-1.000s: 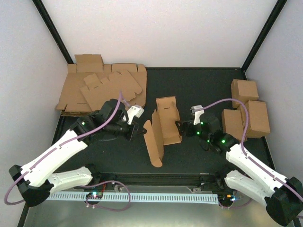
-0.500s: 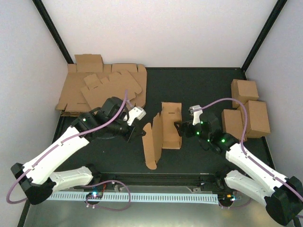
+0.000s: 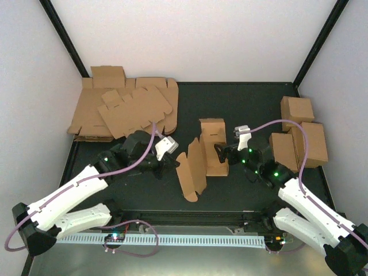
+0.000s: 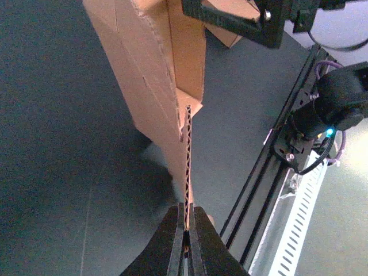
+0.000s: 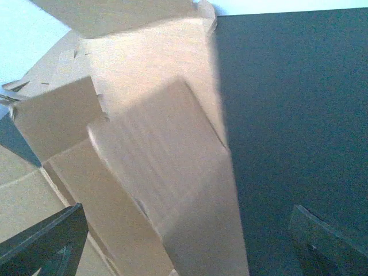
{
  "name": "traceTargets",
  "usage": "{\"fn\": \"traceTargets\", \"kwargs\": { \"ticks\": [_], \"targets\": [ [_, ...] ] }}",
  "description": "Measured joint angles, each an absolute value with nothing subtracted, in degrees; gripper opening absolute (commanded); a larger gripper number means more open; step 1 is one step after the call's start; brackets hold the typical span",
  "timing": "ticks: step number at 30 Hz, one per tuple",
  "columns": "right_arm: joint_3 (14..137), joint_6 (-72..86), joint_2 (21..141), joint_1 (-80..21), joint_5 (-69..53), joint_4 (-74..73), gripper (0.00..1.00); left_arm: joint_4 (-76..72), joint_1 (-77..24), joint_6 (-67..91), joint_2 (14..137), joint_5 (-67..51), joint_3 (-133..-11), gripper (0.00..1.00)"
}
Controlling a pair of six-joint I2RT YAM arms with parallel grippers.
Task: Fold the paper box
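The paper box (image 3: pixel 211 150) is a half-opened brown cardboard piece standing on edge at the middle of the dark table. My left gripper (image 3: pixel 173 163) is at its left side, shut on the thin edge of a side flap (image 3: pixel 191 169). The left wrist view shows that corrugated edge (image 4: pixel 187 167) pinched between my left gripper (image 4: pixel 186 229). My right gripper (image 3: pixel 221 153) is at the box's right side, open. In the right wrist view the box (image 5: pixel 161 172) fills the space in front of the right gripper (image 5: pixel 185 215), whose fingers (image 5: pixel 49 244) are spread wide.
A thick heap of flat cardboard blanks (image 3: pixel 123 106) lies at the back left. Three folded boxes (image 3: pixel 302 135) stand at the right edge. A black rail (image 3: pixel 190 217) runs along the near edge, close under the box's lower flap, and shows in the left wrist view (image 4: pixel 270 172).
The box has swung and shifted slightly right and back. Its far panel now stands more upright. My left gripper stayed almost in place. My right gripper stayed almost in place too.
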State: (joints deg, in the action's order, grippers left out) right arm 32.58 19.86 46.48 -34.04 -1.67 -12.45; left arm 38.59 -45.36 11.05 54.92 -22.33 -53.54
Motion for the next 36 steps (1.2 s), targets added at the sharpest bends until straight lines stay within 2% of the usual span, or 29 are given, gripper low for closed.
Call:
{"fn": "traceTargets", "kwargs": {
  "ticks": [5, 14, 26, 36],
  "targets": [
    [32.77, 19.35, 45.71, -34.04, -1.06, -12.45, 0.99, 32.4, -49.45, 9.96, 51.44, -16.47, -48.03, 0.02],
    [32.75, 19.38, 45.1, -34.04, -0.49, -12.45, 0.99, 28.58, -56.05, 6.57, 52.64, -5.67, -47.77, 0.02],
    [32.73, 19.35, 42.61, -34.04, 0.16, -13.41, 1.0, 28.69, -57.14, 5.96, 54.96, -0.97, -47.88, 0.02],
    [31.24, 17.91, 41.06, -34.04, -7.49, -12.95, 1.0, 33.01, -57.14, 6.15, 59.31, 3.64, -53.93, 0.01]
  ]
}}
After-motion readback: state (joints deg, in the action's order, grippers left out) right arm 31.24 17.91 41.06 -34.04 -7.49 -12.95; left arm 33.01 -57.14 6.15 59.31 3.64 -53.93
